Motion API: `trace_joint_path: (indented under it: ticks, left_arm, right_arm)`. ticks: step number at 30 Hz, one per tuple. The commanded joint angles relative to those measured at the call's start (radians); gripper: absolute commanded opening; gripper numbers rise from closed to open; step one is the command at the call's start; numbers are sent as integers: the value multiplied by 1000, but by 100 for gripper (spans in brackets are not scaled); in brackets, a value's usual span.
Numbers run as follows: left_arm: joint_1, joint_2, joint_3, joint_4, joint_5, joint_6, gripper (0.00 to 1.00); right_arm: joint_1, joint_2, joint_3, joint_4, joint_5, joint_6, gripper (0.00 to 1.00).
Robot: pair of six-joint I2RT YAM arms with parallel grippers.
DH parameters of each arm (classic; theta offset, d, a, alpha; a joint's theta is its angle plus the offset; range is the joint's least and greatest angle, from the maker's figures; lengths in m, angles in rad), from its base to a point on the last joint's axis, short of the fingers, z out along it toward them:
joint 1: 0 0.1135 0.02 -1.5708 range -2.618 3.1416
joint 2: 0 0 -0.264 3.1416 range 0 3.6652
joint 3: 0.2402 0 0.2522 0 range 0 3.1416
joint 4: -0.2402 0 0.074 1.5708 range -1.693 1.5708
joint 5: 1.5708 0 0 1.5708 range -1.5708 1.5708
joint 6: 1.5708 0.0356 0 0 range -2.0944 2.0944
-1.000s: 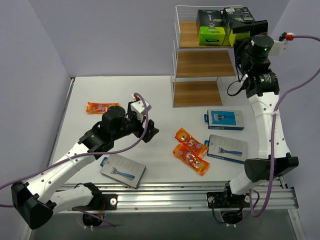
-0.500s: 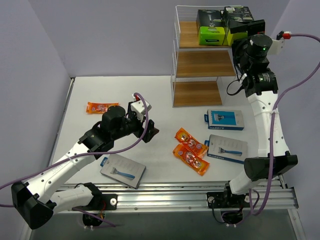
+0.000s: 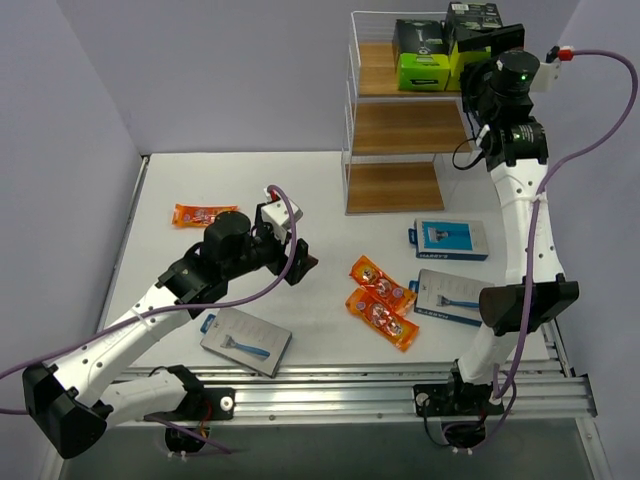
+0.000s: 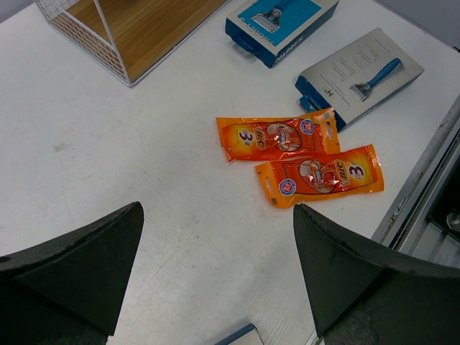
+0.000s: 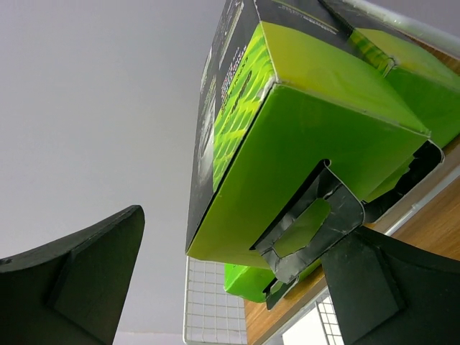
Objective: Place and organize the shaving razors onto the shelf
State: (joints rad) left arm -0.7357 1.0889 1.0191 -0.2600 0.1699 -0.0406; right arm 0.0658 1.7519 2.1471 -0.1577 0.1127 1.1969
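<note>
The shelf point(image 3: 408, 128) stands at the back right with black-and-lime-green boxes point(image 3: 421, 52) on its top tier. My right gripper point(image 3: 487, 45) is up at that tier, open. One green box point(image 5: 287, 136) lies between its fingers, above another box point(image 5: 277, 284) on the board. The left finger point(image 5: 86, 266) stands apart from it. My left gripper point(image 3: 303, 258) hovers open and empty over the table. Ahead of it lie two orange packets point(image 4: 279, 138) point(image 4: 323, 176). A third packet point(image 3: 203, 214) lies at the left. Three blue razor cards point(image 3: 450, 239) point(image 3: 455, 298) point(image 3: 246, 341) lie on the table.
The shelf's middle and bottom boards point(image 3: 395, 185) hold nothing. A metal rail point(image 3: 400, 385) runs along the near table edge. Purple cables trail from both wrists. Grey walls close in the left and back sides.
My right gripper has moved back along the top tier, and the box in front of it has shifted the same way. The left arm has not moved.
</note>
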Motion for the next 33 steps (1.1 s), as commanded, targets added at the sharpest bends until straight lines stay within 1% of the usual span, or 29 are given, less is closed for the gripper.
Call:
trace_joint_path:
  ticks: [1, 4, 14, 26, 31, 32, 33]
  left_arm:
    - [6, 0, 52, 4, 16, -1, 94]
    - [7, 5, 53, 2, 22, -1, 94]
    - [19, 12, 61, -2, 39, -7, 94]
    - [19, 28, 72, -18, 51, -8, 94]
    - [21, 25, 72, -19, 48, -8, 94]
    - [19, 25, 72, -21, 46, -7, 94]
    - [19, 23, 72, -19, 46, -7, 94]
  right_arm:
    - [-11, -48, 19, 38, -24, 6, 98]
    - [-17, -71, -10, 47, -33, 6, 100]
    - [-27, -123, -30, 17, -67, 4, 100]
    - [-44, -238, -174, 30, -84, 10, 100]
    - [-46, -272, -208, 26, -88, 6, 100]
    - [-47, -279, -211, 26, -88, 6, 99]
    - [-49, -281, -217, 32, -90, 3, 93]
